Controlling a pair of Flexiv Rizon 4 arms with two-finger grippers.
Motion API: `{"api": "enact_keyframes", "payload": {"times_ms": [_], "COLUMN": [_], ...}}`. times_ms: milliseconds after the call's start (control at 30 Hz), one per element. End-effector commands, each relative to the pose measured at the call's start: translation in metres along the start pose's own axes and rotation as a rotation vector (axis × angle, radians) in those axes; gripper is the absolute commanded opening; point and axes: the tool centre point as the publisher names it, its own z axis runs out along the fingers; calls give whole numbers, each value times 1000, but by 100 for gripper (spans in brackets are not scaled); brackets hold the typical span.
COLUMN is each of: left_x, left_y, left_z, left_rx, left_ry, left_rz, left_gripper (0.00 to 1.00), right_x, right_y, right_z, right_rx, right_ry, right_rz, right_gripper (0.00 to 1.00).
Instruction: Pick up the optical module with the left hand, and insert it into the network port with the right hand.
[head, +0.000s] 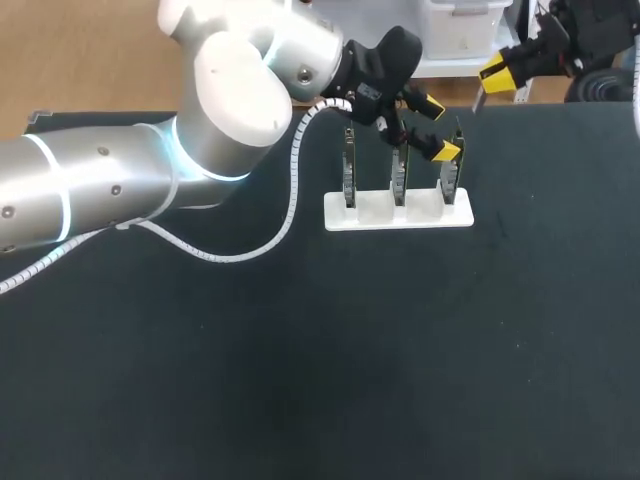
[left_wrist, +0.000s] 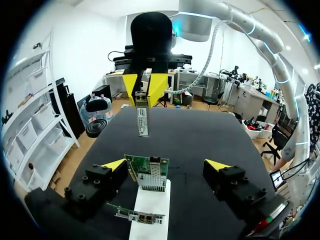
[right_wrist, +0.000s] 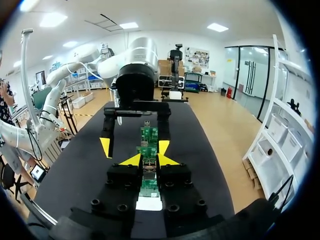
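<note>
Within the right claw (left_wrist: 143, 99) hangs the optical module (left_wrist: 143, 122).

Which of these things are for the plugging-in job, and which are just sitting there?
For the job:
- module, held by the right gripper
- left gripper, open
- cards with the ports

Just there:
- stand, which only holds the cards up
- table
</note>
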Motion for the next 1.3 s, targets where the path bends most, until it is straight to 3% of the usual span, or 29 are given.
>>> {"api": "enact_keyframes", "payload": {"times_ms": [33, 1000, 1300], "left_x": [0, 0, 0], "left_y": [2, 2, 2], "left_z": [1, 1, 1], "left_rx": [3, 3, 3], "left_ry": [2, 2, 2], "left_rz": [1, 1, 1], "left_gripper": [100, 100, 100], "right_x": [-2, -6, -15], "right_y": [3, 10, 10], "right_z": [3, 2, 13], "right_rx": [-3, -4, -21], "right_ry": [10, 72, 147], "right_rz": [-2, -9, -18], "right_gripper": [0, 0, 0]}}
